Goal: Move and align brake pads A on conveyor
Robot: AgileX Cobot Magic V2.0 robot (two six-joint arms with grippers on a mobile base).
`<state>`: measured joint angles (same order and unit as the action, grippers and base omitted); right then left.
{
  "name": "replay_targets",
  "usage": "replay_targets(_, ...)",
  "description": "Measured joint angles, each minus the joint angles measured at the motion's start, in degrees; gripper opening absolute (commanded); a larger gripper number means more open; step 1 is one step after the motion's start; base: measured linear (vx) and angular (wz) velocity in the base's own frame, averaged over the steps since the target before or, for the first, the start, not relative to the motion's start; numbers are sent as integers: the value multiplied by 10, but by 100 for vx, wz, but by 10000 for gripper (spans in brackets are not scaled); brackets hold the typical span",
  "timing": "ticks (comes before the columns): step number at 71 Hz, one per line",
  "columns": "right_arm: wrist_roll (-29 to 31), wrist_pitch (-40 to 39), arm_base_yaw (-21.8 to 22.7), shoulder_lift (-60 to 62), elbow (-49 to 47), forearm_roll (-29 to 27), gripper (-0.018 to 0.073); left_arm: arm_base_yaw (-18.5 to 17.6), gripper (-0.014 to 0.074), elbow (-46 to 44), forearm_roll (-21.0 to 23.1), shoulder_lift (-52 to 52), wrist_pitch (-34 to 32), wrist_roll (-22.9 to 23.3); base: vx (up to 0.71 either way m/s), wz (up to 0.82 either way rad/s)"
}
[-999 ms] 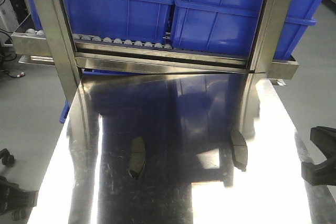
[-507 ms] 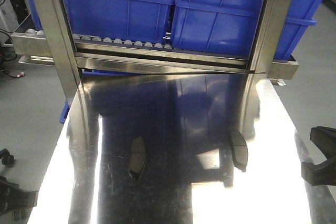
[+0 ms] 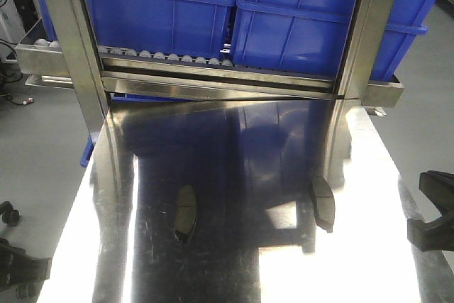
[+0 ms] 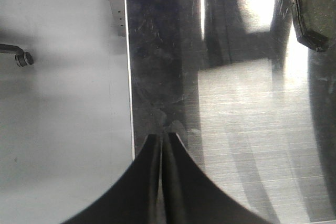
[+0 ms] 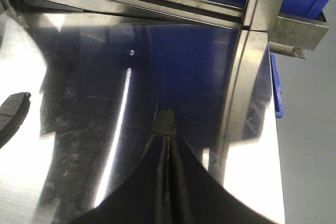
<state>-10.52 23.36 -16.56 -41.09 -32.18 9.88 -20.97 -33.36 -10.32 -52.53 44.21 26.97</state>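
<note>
Though curved, pads (image 3: 186, 212) on glossy steel (image 3: 234, 274)

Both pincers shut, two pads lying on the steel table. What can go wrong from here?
1. The left pincer and right pincer are shut; descending like that may shove a pad across the slick steel table rather than grasp it.
2. Glare and dark reflections surround the left pad and right pad, so edges may be misjudged.
3. Only part of the conveyor is in view, so placement cannot be checked.
</note>
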Motion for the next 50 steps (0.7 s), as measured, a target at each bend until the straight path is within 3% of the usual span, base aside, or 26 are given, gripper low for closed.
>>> replay_targets(50, 0, 0, 0, 0, 0, 0, -8, 0, -2, 0, 0, 0, 0, 0, 0, 0)
